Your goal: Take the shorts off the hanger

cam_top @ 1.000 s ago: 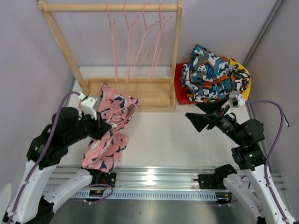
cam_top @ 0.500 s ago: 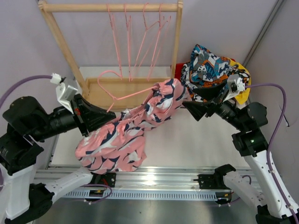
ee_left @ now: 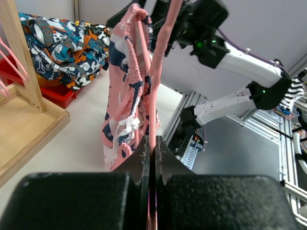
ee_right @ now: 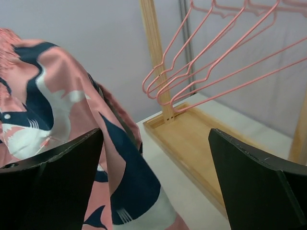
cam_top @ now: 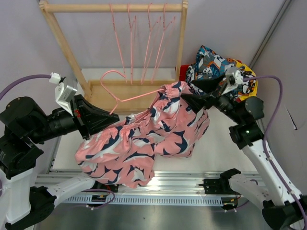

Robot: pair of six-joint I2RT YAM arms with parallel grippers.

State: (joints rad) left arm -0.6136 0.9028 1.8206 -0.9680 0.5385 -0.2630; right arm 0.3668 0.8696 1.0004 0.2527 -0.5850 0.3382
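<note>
Left wrist view: my left end effector (ee_left: 150, 143) is clenched on the pink wire hanger (cam_top: 139, 96), held above the tabletop (cam_top: 216, 153) so the pink fabric shorts with dark and white marks (cam_top: 139, 143) drape free. Beyond, my right end effector (cam_top: 188, 92) gapes wide at their waistband, presumably to grab it and pull it onto the hanger.

no legible text, labels, numbers or signs anywhere

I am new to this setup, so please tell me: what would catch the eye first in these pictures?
The pink shorts hang above mid-table on a pink hanger pinched by the left claw, the open right claw at their right end. Behind, a wooden rack holds four bare hangers, and a patterned pile sits rear right.
</note>
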